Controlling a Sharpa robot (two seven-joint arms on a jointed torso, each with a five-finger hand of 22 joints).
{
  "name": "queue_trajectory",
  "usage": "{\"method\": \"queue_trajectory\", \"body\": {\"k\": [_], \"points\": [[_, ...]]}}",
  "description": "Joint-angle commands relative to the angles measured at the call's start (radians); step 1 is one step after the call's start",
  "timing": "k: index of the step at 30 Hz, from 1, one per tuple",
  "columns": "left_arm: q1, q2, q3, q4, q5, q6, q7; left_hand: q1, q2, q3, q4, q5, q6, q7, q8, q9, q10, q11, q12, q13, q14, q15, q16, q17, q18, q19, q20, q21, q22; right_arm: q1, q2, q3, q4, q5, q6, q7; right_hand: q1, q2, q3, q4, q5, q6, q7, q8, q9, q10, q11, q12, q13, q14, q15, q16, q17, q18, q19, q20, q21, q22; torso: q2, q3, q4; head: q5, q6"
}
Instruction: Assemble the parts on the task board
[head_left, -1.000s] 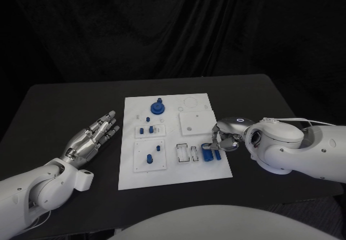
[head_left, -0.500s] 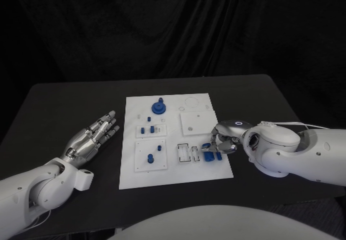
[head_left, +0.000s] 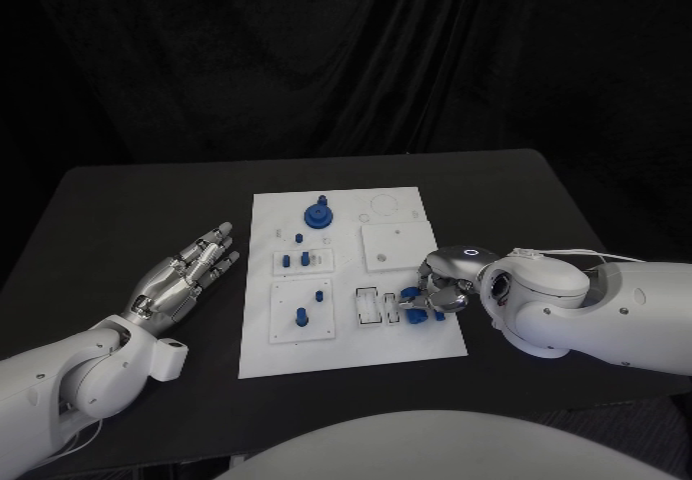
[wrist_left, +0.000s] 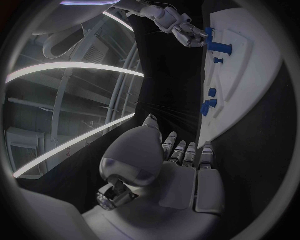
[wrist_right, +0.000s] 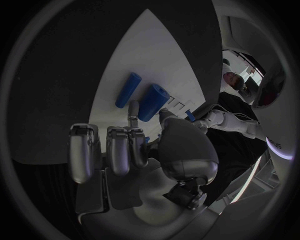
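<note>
The white task board (head_left: 346, 350) lies mid-table. My right hand (head_left: 441, 288) hovers over its right near part with fingers curled in; it holds nothing. Just ahead of the fingertips two blue cylinders lie on the board, a thick one (wrist_right: 153, 102) and a thin one (wrist_right: 128, 90); from above they are beside the hand (head_left: 428, 315). My left hand (head_left: 188, 272) hovers open above the table left of the board (wrist_left: 247, 65), holding nothing.
A large blue knob (head_left: 315, 214) stands at the board's far side. Small blue pegs (head_left: 299, 260) (head_left: 299, 318) stand in the left recesses. Open slots (head_left: 375, 305) sit beside my right hand. A square white plate (head_left: 392, 245) lies beyond it.
My right hand has crept a little leftward and nearer over the board, its fingers closing in by the blue cylinders. The left arm has stayed still.
</note>
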Motion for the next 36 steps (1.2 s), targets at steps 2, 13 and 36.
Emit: {"method": "queue_trajectory", "body": {"k": [2,13,36], "points": [[-0.002,0.001,0.001,0.001,0.005,0.011,0.069,0.013,-0.002,0.008,-0.002,0.008,0.001,0.014,0.0,0.002,0.0,0.001,0.003,-0.001,0.0,0.007,-0.004,-0.001,0.018,-0.003,0.007,-0.004,0.001,-0.009,0.009,0.0,-0.008,-0.002,0.002,0.008,-0.006,0.001,0.007,-0.001,-0.001,0.006,0.0,-0.009,-0.002,0.106,-0.004,0.003,0.263,0.099,-0.004,0.001,0.24,-0.014,0.077,-0.008,-0.001,0.24,0.001,0.0001,-0.0009,0.005,0.0],[-0.003,0.004,0.001,-0.002,0.005,0.013,0.062,0.031,-0.003,0.015,-0.006,0.025,0.017,0.045,0.003,0.004,-0.002,-0.003,0.002,-0.001,0.0,0.006,-0.004,-0.001,0.021,-0.003,0.01,-0.004,0.001,-0.021,0.03,0.0,-0.022,0.009,0.036,0.004,0.035,-0.006,0.022,-0.009,0.077,0.025,0.003,-0.063,-0.015,0.106,-0.001,0.003,0.263,0.098,-0.002,-0.001,0.235,-0.013,0.075,-0.006,-0.004,0.239,0.0,-0.0001,0.0008,0.004,0.0],[-0.006,0.004,0.001,-0.004,0.005,0.013,0.06,0.056,-0.005,0.025,-0.014,0.056,-0.004,0.054,-0.001,0.002,-0.001,0.008,0.003,-0.001,0.0,0.012,-0.004,-0.001,0.02,-0.003,0.015,-0.004,0.001,-0.017,-0.002,0.001,0.009,0.343,-0.159,0.13,0.192,-0.046,0.222,-0.17,0.626,0.055,-0.012,-0.114,0.028,0.106,-0.017,0.003,0.263,0.096,-0.004,-0.004,0.224,-0.014,0.074,-0.009,-0.001,0.239,-0.001,0.001,-0.0015,0.04,0.0]]}}
